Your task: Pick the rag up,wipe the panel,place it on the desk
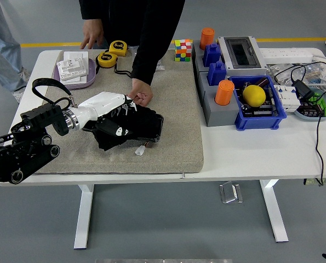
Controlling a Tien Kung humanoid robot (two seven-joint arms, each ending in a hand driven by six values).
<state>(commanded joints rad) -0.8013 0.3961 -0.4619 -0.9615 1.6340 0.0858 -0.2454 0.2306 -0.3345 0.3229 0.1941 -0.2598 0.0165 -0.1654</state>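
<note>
Black rag [114, 133] lies under the left hand [109, 105] (fingers pressing it) on the panel [146, 125]

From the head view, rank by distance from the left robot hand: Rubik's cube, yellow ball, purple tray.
From the left robot hand:
1. Purple tray, back left of it.
2. Rubik's cube, far back, right.
3. Yellow ball, in the blue bin, far right.

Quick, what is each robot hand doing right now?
Left hand: shut on the black rag, pressed on the panel.
Right hand: not in view.
</note>
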